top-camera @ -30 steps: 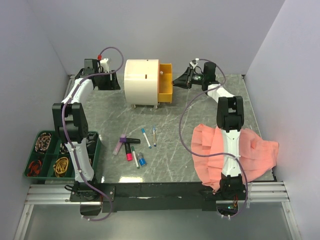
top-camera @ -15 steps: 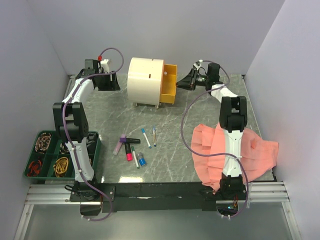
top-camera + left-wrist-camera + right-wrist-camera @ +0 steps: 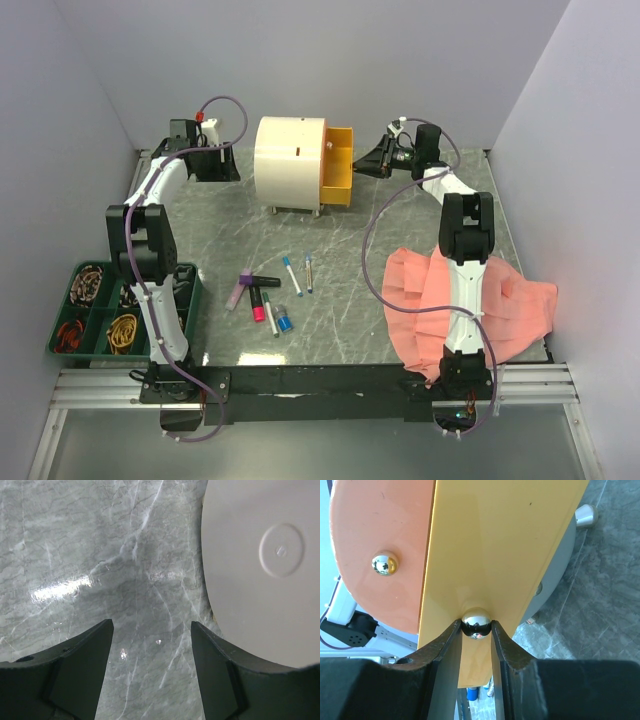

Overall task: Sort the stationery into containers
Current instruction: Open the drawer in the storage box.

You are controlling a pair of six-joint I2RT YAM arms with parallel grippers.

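Where its two black fingers meet, the right gripper (image 3: 476,626) is closed part-way on the round shiny metal knob (image 3: 476,621) of a yellow-orange box drawer (image 3: 510,555), one finger pressed to each side of the ball. The drawer's front fills that wrist view and hides its inside. A second shiny knob (image 3: 385,564) sits on a rounder orange front to the left, cut off by the frame.

From above, the drawer stands out from the right end of the cream drum-shaped cabinet (image 3: 290,160), which sits on short feet near the far edge of the grey marbled table (image 3: 350,300). A good part of the drawer's interior shows, and it looks empty.

The left gripper (image 3: 151,630) has its fingers spread wide with nothing between them, only bare table below. The cabinet's flat cream end lies just beside it on the right, partly cut off. From above it is a dark shape toward the far left corner, its fingers hard to make out.

The small pens and markers (image 3: 265,296) lie loose in a cluster around the table's middle, well apart from the cabinet. A dark green compartment tray (image 3: 195,300) sits at the near left corner. A salmon-pink cloth (image 3: 520,310) lies toward the near right corner, partly hidden under the right arm.
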